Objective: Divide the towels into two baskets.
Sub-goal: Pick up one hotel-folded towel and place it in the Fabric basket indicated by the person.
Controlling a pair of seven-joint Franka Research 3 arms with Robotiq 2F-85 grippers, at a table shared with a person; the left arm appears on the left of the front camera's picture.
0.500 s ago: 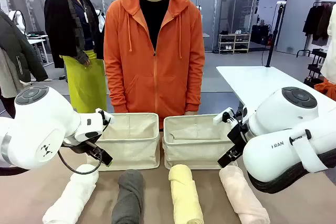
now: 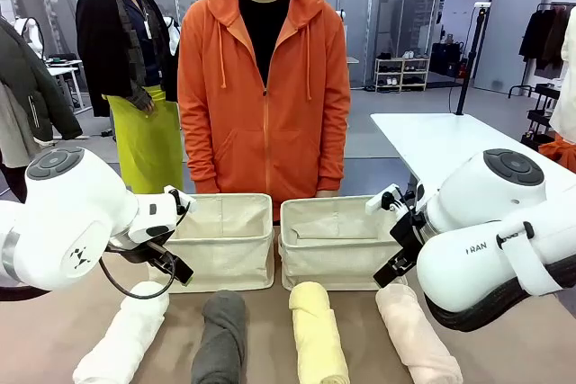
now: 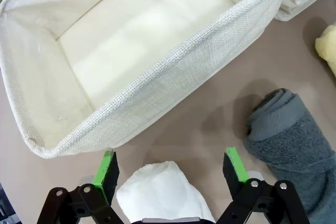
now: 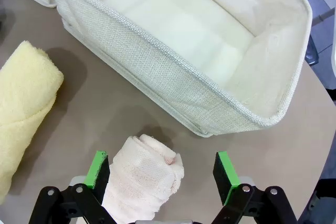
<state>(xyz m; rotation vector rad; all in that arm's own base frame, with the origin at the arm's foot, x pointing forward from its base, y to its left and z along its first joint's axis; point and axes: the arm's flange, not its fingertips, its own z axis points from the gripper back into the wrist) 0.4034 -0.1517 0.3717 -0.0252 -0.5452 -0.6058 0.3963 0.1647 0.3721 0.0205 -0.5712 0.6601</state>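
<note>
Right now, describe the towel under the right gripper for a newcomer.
Find the right cream canvas basket. Four rolled towels lie in a row in front; take the rightmost. This pale pink towel is the only pink one, beside the pale yellow towel.

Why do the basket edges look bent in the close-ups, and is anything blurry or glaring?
Left wrist view: the left basket rim bows, probably lens distortion; its floor is washed out; the grey towel throws a soft shadow. Right wrist view: the right basket rim bows too, soft shadow by the yellow towel. Front view: evenly lit, sharp, no harsh glare.
</note>
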